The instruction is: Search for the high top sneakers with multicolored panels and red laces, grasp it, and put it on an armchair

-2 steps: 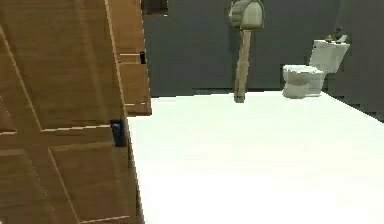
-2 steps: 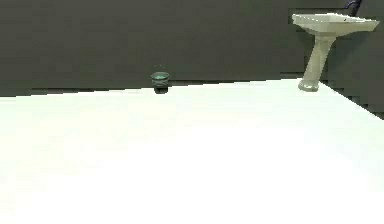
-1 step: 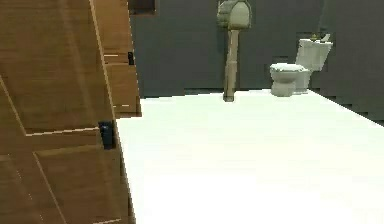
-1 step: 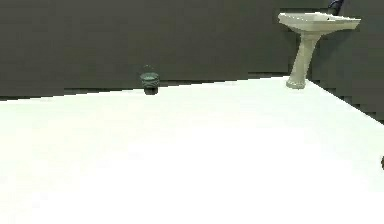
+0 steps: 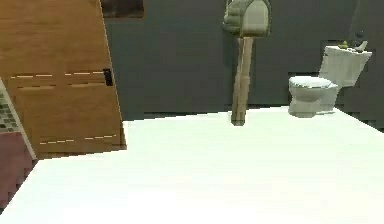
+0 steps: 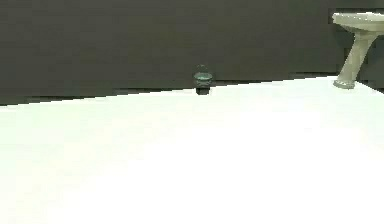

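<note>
Facing a dark wall (image 5: 180, 60) across pale floor (image 5: 200, 170): door (image 5: 65, 85) at the forward view's left, tan pedestal (image 5: 241, 75) mid-wall, toilet (image 5: 325, 85) at right. Over in the arm side view, small dark cup (image 6: 203, 79) on the floor by the wall, sink (image 6: 358, 45) at the right edge. Cannot tell the claw's state, nor the sneakers' whereabouts.

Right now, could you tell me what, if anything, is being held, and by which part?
That cannot be told; ahead stand a wooden door and a toilet.
</note>
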